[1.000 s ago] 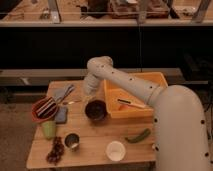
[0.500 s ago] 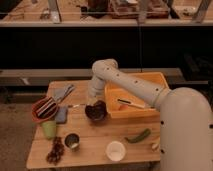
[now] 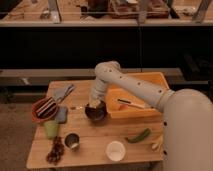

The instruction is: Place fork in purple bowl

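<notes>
Bowls, cups and bits of food sit on the wooden table [image 3: 95, 134]. The purple bowl [image 3: 95, 114] is near the middle, just beside the front left corner of the big orange bin [image 3: 142, 79]. It stands there with its open side up, so a thing can be dropped straight in.

The white arm [image 3: 127, 84] reaches from the right and bends down. The gripper [image 3: 94, 104] hangs right over the purple bowl, at its back rim. I think it is there because the bowl is where the fork must go. I cannot tell how wide the gripper is open, and I cannot tell if it has hold of anything.

The fork [image 3: 76, 107] looks like a small, thin, shiny thing sticking out to the left of the purple bowl. It seems to be just at the bowl. If so, the job is not done yet. The gripper has brought the fork to the bowl, but I cannot tell if it is letting it go.

The orange-red bowl [image 3: 43, 110] sits at the left edge, well apart. A long utensil [image 3: 131, 104] lies inside the bin. A green cup [image 3: 51, 129] and a metal cup [image 3: 72, 141] stand nearer the front. These are not for this job, and the arm should not bump them.
</notes>
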### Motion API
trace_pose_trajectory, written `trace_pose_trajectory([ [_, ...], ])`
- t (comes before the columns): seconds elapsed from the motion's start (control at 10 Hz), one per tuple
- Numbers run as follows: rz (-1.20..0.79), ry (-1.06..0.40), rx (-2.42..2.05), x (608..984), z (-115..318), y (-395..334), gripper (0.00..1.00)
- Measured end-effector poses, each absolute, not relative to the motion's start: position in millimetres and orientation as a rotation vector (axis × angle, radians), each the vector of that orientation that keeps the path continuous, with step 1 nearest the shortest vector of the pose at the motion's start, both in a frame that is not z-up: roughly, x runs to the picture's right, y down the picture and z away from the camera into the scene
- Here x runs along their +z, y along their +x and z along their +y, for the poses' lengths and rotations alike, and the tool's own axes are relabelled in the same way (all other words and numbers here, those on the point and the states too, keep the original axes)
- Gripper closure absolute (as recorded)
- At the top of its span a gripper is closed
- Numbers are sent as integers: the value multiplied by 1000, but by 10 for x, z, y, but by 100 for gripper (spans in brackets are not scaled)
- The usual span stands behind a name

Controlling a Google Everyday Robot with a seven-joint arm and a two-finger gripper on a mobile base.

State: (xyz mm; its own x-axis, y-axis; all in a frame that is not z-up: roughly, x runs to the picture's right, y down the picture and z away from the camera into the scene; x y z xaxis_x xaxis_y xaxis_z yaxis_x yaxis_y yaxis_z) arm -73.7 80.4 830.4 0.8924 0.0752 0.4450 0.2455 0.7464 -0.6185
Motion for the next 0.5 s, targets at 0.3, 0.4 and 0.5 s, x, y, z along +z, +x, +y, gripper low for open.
trace_pose_trajectory([
  [0.3,-469,-729,-97,8304,803,-736,25],
  [0.4,-469,-729,-97,8305,805,-735,25],
  [0.5,-469,-729,-96,8305,804,-732,25],
])
